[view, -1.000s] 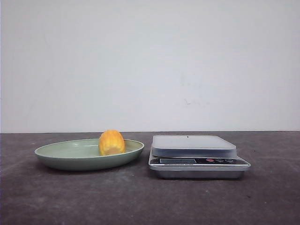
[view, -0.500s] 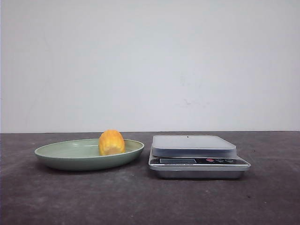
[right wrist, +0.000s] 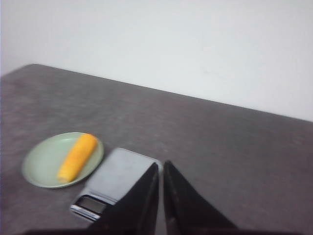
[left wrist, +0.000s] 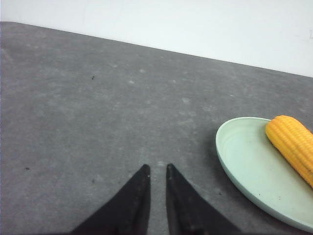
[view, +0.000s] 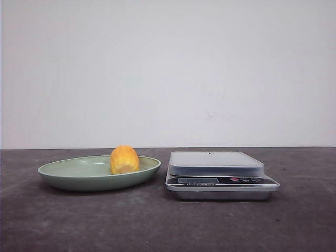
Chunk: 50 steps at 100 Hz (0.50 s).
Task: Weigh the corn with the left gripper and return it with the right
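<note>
Two things sit on the dark grey table [view: 157, 226] in my front view: a pale green plate [view: 68, 176] on the left and a digital kitchen scale [view: 220, 181] just to its right, close but apart. The corn [view: 124, 159] lies in the plate, toward the plate's right side, and from the front I see only its rounded yellow-orange end. My right wrist camera shows the cob [right wrist: 77, 157] lying lengthwise across the plate [right wrist: 41, 164], longer than the front view suggests, with the scale [right wrist: 115, 183] beside the plate and its display strip on the near edge. The scale's flat platform [view: 216, 159] carries nothing.

Neither arm shows in the front view. In my left wrist view the left gripper [left wrist: 156, 170] hangs over bare table, well to the left of the plate [left wrist: 244, 161], with the corn [left wrist: 292, 146] lying against the plate's far rim. Its pointed black fingers [left wrist: 132, 200] stand nearly together, a narrow slit of table between the tips, and grasp nothing. In the right wrist view the right gripper [right wrist: 160, 166] hangs high, above the scale's right side, the picture a little blurred. Its fingers [right wrist: 183, 200] are likewise drawn almost together with a thin gap, empty.

A plain white wall [view: 168, 73] stands behind the table's far edge.
</note>
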Available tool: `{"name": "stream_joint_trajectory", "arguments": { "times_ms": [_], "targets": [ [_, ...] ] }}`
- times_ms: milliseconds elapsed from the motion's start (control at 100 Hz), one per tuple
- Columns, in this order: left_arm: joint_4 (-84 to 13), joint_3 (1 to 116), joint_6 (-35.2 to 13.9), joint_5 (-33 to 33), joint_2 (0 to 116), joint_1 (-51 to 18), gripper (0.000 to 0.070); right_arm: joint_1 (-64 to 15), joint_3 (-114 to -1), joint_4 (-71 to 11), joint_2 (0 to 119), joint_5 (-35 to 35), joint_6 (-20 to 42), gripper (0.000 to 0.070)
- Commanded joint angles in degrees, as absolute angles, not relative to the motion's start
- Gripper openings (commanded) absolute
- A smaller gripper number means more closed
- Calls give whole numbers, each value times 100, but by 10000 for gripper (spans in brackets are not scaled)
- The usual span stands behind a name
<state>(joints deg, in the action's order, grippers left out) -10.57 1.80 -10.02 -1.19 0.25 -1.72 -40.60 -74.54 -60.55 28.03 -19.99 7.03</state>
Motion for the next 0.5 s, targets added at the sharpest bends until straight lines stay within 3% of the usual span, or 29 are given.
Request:
{"name": "stream_joint_trajectory", "arguments": {
  "times_ms": [0, 100, 240, 380, 490],
  "targets": [
    [-1087, 91, -950, -123, 19, -156, 18, -3415, -7153, -5843, 2571, -1667, 440, 12],
    [-1087, 91, -950, -126, 19, -156, 18, -2388, -6184, -5109, 1931, -1186, 366, 12],
    [-1087, 91, -950, -126, 19, -156, 18, -1361, -4703, -3970, 980, -1028, 370, 12],
    [-1087, 91, -950, -126, 19, -156, 18, -725, -3155, -2969, 3, -692, 386, 12],
    [-1085, 91, -950, -126, 19, -156, 18, -390, -2285, -2456, 40, -257, 381, 12]
  ]
}}
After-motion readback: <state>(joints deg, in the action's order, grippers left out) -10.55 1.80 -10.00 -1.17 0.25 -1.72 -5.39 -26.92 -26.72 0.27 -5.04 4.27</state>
